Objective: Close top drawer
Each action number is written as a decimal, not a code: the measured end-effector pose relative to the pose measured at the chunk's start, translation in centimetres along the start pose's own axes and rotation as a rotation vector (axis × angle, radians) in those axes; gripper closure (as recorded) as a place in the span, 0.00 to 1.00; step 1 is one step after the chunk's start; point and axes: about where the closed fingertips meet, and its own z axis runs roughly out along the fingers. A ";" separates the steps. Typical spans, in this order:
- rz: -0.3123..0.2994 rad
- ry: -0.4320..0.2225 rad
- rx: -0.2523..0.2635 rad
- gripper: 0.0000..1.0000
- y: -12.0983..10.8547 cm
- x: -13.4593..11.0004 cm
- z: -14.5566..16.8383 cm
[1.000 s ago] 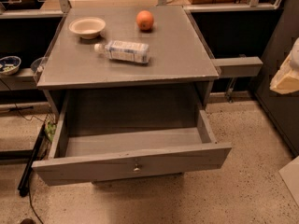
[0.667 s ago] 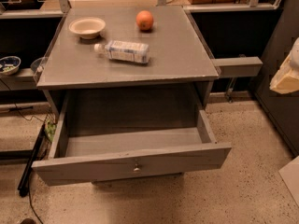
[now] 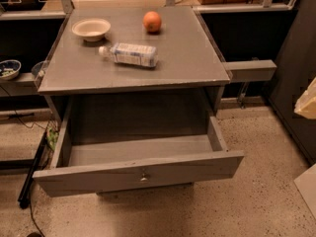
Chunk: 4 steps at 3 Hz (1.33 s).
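The top drawer (image 3: 138, 172) of the grey cabinet stands pulled far out toward me. It is wide, deep and empty inside, with one small metal knob (image 3: 143, 176) at the centre of its front panel. My gripper (image 3: 307, 102) shows only as a pale cream shape at the right edge of the view. It is well to the right of the drawer, above the floor, and touches nothing.
On the cabinet top (image 3: 197, 58) stand a cream bowl (image 3: 91, 28) and an orange (image 3: 152, 21), and a plastic bottle (image 3: 129, 54) lies on its side. A narrow grey ledge (image 3: 249, 69) juts out at the right. Black cables (image 3: 29, 181) lie on the floor at the left.
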 end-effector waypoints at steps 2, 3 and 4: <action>0.091 0.099 -0.099 1.00 7.1 4.4 2.8; 0.096 0.097 -0.102 1.00 7.4 4.4 2.9; 0.143 0.077 -0.141 1.00 10.5 4.2 4.1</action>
